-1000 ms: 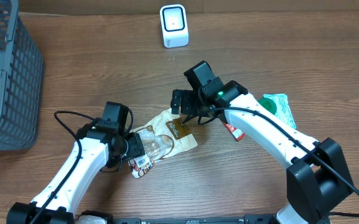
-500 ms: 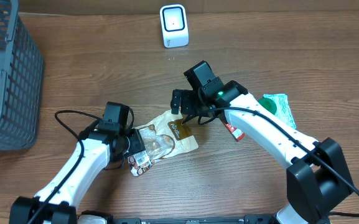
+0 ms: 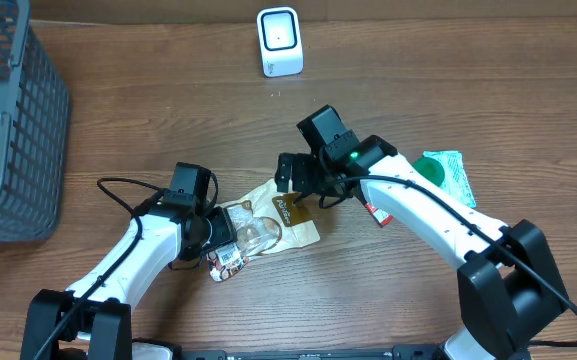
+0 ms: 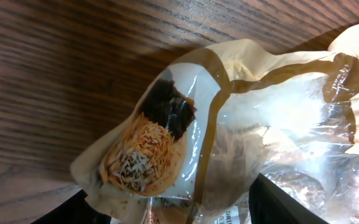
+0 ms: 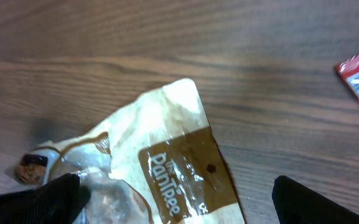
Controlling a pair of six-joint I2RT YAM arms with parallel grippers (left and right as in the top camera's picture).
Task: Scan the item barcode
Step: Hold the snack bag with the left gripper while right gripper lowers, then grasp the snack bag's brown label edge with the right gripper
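Overhead first: a grey mesh basket (image 3: 38, 150) sits at the far left of the table (image 3: 148, 90), and all it shows through its open top is a flat grey floor. The white scanner (image 3: 280, 42) stands at the far edge, well apart from everything else. The snack packet (image 3: 273, 222) lies in the middle of the table, between the 2 arms. The left gripper (image 3: 218, 240) is down at the packet's left end, just beside a white label (image 3: 228, 264) too small to read. The right gripper (image 3: 303, 190) hangs over the packet's upper right corner. Off to the right, a green packet (image 3: 446, 172) and a red packet (image 3: 376, 212) lie beside the right arm.

Left wrist view gives what overhead can't: clear film, brown bands, and a patch of pale shredded stuff with a dark lump on it. Print or contents, I cannot tell. Its 2 dark fingers (image 4: 285, 202) bracket the packet at a middling gap; pinching or merely flanking, I cannot tell.

Right wrist view adds the brown panel with white lettering. That gripper's fingers (image 5: 36, 199) are spread wide, 1 in each lower corner, clamping nothing. The red packet's corner pokes in at the right edge.
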